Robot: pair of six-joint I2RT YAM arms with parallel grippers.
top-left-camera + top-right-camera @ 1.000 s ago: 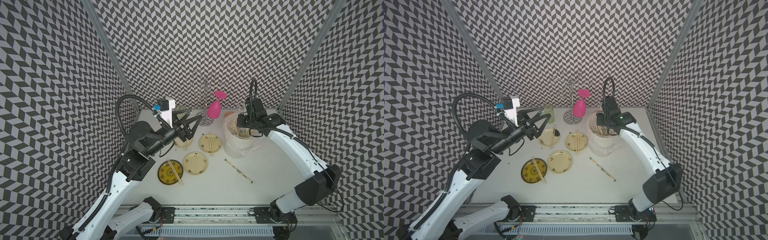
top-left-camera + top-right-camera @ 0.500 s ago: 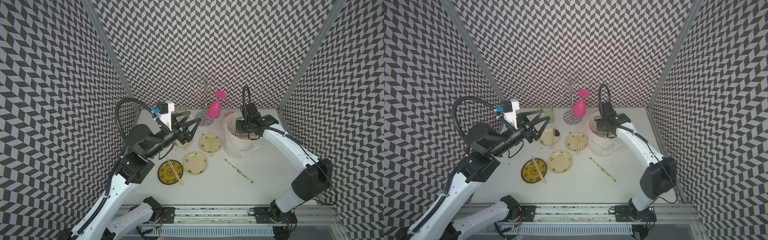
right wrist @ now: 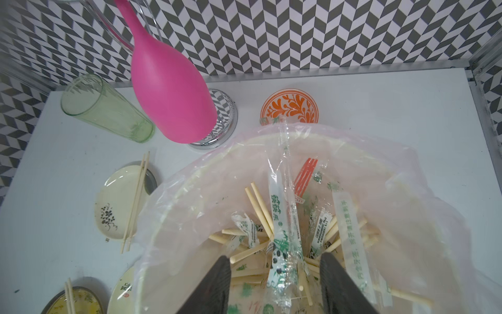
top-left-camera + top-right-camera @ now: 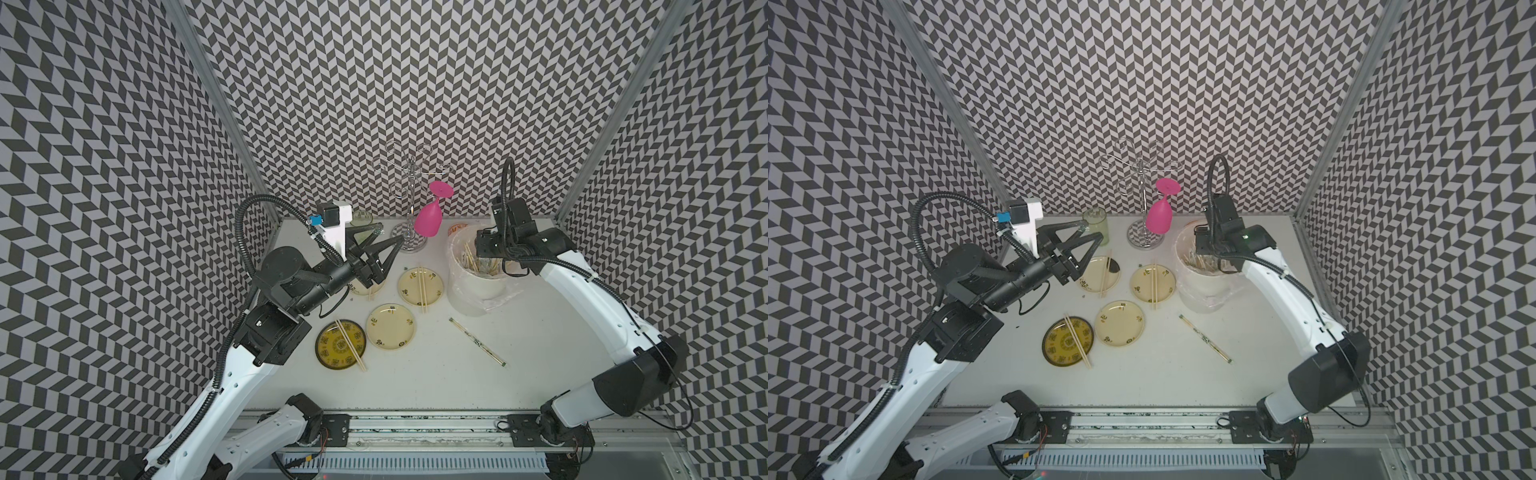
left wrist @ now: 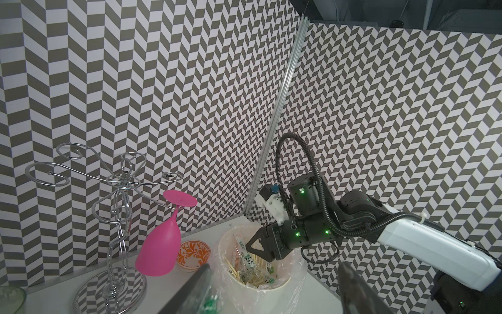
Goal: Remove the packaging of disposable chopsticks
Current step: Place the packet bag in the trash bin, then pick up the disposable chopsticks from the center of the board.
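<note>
My right gripper (image 3: 275, 285) hangs over the bag-lined white bucket (image 4: 478, 286), jaws open. A panda-printed packaging sleeve (image 3: 277, 217) stands loose between the fingers, among other sleeves and sticks. One wrapped pair (image 4: 477, 341) lies on the table right of the plates. Bare disposable chopsticks rest on the dark yellow plate (image 4: 351, 345), a cream plate (image 4: 422, 282) and a third plate (image 4: 1105, 274). My left gripper (image 4: 390, 232) hovers open above the back-left plate. A scrap of green-printed clear plastic (image 5: 212, 296) lies against one of its fingers.
An empty cream plate (image 4: 390, 326) sits in the middle of the table. At the back stand a wire rack (image 4: 409, 187) with a pink goblet (image 4: 430, 216) hanging from it, a green glass (image 4: 1096, 222) and an orange-patterned bowl (image 3: 289, 107). Patterned walls close three sides.
My right gripper has opened from shut over the bucket and let the sleeve go, its wrist turning a little. The left arm has shifted only slightly and stays open.
</note>
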